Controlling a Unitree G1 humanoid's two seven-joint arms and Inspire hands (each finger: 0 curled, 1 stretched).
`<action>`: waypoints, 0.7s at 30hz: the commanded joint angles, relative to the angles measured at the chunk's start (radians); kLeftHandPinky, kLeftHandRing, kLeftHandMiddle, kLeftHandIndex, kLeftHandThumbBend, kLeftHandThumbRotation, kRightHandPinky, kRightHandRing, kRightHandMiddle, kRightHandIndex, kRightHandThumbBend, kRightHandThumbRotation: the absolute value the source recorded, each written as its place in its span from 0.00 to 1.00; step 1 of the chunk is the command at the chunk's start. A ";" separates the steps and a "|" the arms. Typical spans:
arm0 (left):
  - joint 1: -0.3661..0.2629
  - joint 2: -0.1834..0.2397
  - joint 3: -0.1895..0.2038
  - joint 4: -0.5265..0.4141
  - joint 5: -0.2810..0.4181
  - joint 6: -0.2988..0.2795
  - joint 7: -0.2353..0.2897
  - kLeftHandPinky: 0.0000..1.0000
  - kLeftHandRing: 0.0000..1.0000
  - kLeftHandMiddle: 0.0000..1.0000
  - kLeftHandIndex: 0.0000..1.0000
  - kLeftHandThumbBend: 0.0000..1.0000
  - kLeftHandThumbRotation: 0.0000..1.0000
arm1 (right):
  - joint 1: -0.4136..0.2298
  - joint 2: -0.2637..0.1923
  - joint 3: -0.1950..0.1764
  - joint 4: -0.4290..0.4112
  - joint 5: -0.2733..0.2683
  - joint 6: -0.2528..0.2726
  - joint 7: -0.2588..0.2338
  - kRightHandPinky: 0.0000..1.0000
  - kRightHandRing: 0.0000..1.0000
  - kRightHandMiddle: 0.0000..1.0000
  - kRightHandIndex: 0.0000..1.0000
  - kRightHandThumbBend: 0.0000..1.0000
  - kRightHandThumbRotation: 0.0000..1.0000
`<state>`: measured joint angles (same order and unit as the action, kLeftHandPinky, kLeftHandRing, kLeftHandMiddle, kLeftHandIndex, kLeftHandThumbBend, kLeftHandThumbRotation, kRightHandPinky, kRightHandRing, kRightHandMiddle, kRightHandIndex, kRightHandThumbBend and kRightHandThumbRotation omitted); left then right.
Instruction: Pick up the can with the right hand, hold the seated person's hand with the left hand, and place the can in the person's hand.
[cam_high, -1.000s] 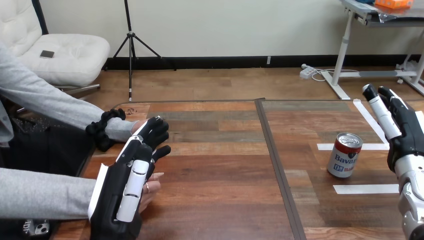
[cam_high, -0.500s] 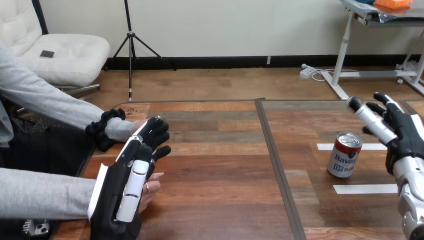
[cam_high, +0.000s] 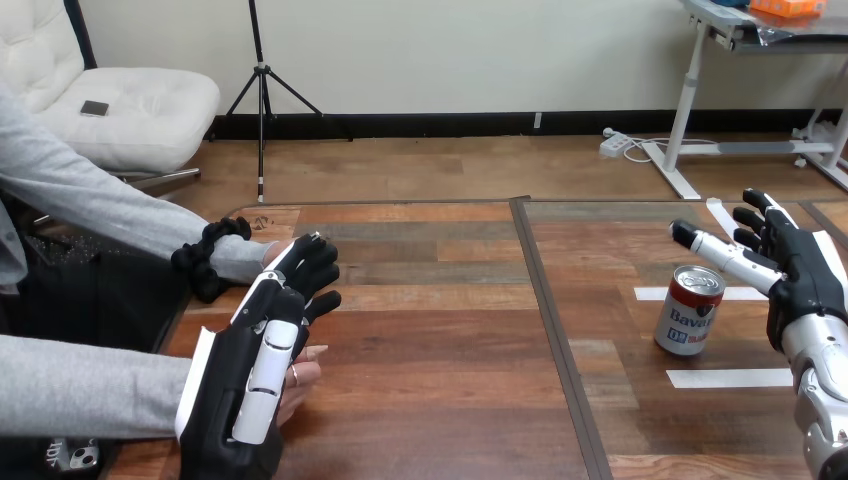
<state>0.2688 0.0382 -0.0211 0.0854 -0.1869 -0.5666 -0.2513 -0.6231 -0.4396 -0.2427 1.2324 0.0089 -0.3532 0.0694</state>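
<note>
Right hand (cam_high: 800, 275): spread wide and holding nothing, at the right edge of the wooden desk (cam_high: 430, 330); its fingers (cam_high: 715, 250) reach left, above and just beyond the can's top, clear of it.
Can: red, white and silver drinks can (cam_high: 690, 310), upright on the desk's right panel, just left of the right hand.
Tape: the can stands between two white tape strips, one far (cam_high: 655, 294) and one near (cam_high: 730, 378).
Left hand (cam_high: 245, 385): at the near left corner, lying over the person's hand (cam_high: 302, 375), which peeks out at its right edge; whether it grips that hand cannot be told.
Gap: the can and the person's hand are well apart, across the desk's dark centre seam (cam_high: 555, 330).
</note>
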 joint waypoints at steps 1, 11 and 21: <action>-0.021 -0.007 -0.002 -0.036 -0.002 -0.014 -0.004 0.83 0.87 0.86 0.86 0.60 0.87 | -0.089 -0.036 0.004 -0.020 0.001 -0.012 0.009 0.85 0.95 0.94 0.96 1.00 0.24; -0.025 -0.007 -0.002 -0.036 0.001 -0.011 -0.002 0.82 0.87 0.86 0.85 0.61 0.87 | -0.081 -0.029 0.001 -0.029 0.002 -0.029 0.025 0.91 0.97 0.95 0.96 1.00 0.24; -0.024 -0.007 -0.001 -0.038 0.009 -0.012 0.004 0.81 0.87 0.86 0.85 0.60 0.88 | -0.075 -0.030 0.012 -0.027 -0.012 -0.033 0.029 0.92 0.97 0.96 0.96 1.00 0.27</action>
<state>0.2687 0.0382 -0.0210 0.0854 -0.1850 -0.5666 -0.2502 -0.6231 -0.4400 -0.2406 1.2322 -0.0002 -0.3580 0.0925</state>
